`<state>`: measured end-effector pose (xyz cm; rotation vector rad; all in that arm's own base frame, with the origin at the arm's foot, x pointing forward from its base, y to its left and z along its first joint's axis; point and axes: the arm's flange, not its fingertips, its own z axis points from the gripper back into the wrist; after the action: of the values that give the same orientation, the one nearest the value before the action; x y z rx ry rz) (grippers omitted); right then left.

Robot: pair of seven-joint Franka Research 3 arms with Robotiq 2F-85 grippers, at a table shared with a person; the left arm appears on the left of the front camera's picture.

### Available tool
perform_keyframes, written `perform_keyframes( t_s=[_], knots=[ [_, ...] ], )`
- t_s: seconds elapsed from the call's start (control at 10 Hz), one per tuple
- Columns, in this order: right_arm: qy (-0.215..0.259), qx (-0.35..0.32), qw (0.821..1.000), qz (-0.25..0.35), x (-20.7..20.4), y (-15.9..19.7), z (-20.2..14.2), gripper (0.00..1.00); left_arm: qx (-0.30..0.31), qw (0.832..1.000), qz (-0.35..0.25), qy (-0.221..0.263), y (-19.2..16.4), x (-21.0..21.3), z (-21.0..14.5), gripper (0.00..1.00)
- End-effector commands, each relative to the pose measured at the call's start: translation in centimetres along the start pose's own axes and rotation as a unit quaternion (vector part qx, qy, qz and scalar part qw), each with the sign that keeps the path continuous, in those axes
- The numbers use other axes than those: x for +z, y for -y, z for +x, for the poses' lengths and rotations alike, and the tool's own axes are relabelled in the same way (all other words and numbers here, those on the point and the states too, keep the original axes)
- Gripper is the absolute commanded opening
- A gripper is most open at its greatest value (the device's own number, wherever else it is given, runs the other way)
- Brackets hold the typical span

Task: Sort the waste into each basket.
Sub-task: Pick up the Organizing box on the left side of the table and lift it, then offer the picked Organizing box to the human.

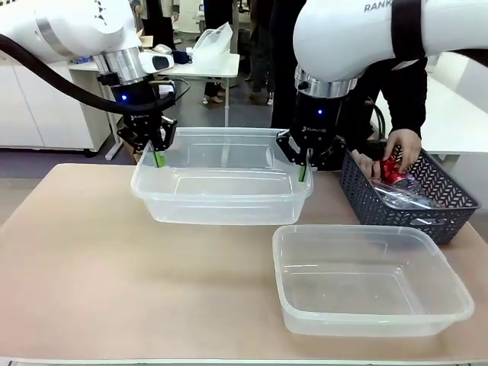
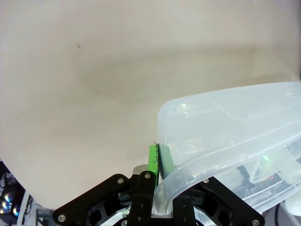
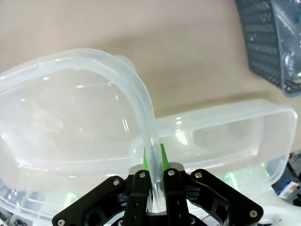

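Observation:
A clear tub (image 1: 221, 187) hangs between both arms at the back middle and seems raised a little off the table. My left gripper (image 1: 158, 156) is shut on its left rim, seen close in the left wrist view as gripper (image 2: 157, 157) on tub (image 2: 235, 117). My right gripper (image 1: 303, 169) is shut on the right rim, gripper (image 3: 153, 157) pinching the tub (image 3: 70, 108). A second clear tub (image 1: 284, 252) stands empty at the front right, also visible as tub (image 3: 225, 127). A person's hand (image 1: 404, 145) holds a red can (image 1: 391, 169) over the grey basket.
The dark grey basket (image 1: 450, 204) with herringbone holes stands at the far right and holds clear bottles (image 1: 408, 197); it shows too as basket (image 3: 263, 42). The person stands behind it. Bare table (image 1: 114, 282) lies to the left and front.

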<state>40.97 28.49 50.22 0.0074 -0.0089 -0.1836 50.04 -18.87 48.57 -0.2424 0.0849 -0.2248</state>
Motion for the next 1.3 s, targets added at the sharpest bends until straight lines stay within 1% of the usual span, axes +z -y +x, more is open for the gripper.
perform_keyframes(
  t_s=[0.0,1.2],
  knots=[
    [-0.001,-0.015,1.000,-0.006,0.34,0.13,0.25,0.04,-0.005,1.000,0.002,0.001,0.24,0.36,0.15,0.05],
    [-0.001,-0.015,1.000,-0.006,0.34,0.13,0.25,0.04,-0.005,1.000,0.002,0.001,0.24,0.36,0.15,0.05]
  ],
)
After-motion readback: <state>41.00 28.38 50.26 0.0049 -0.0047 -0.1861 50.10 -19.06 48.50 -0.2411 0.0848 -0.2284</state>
